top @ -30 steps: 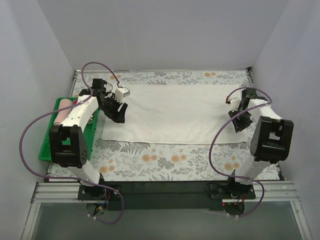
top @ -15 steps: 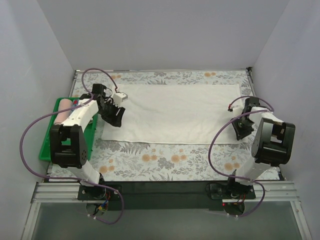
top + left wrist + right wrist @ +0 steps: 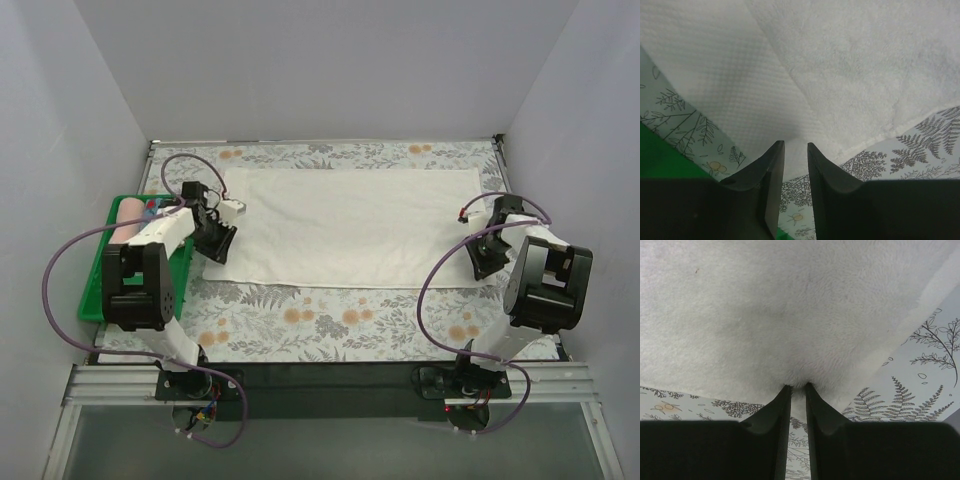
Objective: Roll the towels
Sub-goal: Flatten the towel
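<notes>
Evidently spread for rolling, the cream-white towel (image 3: 350,225) is seen stretched flat from side to side across the floral tablecloth (image 3: 330,325), with only its right near corner taken up, by the right arm. The left gripper (image 3: 795,144) is shown with its jaws drawn nearly together over the left near corner, where the cloth still lies flat below the fingertips. The right gripper (image 3: 798,386) is closed on the right near corner, the pile puckered where it is pinched. The salmon-pink towel (image 3: 127,222) is seen lying, apparently rolled, in the green tray (image 3: 95,290) at the left edge, just beside the left arm.

Only a thin bite of terry is judged to be held at the right end, and none yet at the left, so a corner could be lost if the cloth is pulled taut or lifted quickly. Should the two ends not be moved at one pace, the long edge could be skewed and a crooked, cone-shaped roll produced. A loose first turn could be caused by slack in the middle span. The tablecloth beneath could also be snagged by low fingertips and dragged along, and the tray could be knocked by the left arm.
</notes>
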You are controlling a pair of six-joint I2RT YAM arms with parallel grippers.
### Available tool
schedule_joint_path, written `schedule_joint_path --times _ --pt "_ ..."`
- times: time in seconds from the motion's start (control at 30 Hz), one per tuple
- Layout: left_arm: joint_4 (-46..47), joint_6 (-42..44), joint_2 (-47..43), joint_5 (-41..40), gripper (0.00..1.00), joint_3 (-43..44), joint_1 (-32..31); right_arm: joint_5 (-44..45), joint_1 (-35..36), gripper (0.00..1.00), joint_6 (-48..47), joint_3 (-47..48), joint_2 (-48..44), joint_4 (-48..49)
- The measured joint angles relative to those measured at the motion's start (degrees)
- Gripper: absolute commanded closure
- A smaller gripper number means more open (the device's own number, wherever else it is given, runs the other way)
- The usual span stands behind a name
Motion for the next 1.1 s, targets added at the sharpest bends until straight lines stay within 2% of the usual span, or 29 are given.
schedule_joint_path --times 0.23,0.57,0.83,1.0,1.1 --pt "1.53 0.94 0.81 -3.74 0.8 -5.22 1.01 0.11 -2.29 0.79 -1.33 -0.39 0.37 0.66" --pt "3.15 2.29 -1.64 -2.32 0.82 -8.07 2.71 -4.04 -9.84 0.79 -5.9 -3.04 -1.18 3.32" --pt "1.11 3.56 -2.64 0.2 0.83 -9.05 3.08 -5.25 -10.8 0.79 -10.91 -10.01 -7.17 9.55" --pt "-1.95 4.35 -4.42 0.76 0.83 -10.71 3.26 -3.41 -11.39 0.79 -14.49 -13.66 -10.43 12.98" --pt "-3.67 4.74 -4.98 0.09 0.83 -11.3 3.69 1.01 -13.14 0.79 -17.07 -14.27 -10.8 13.55"
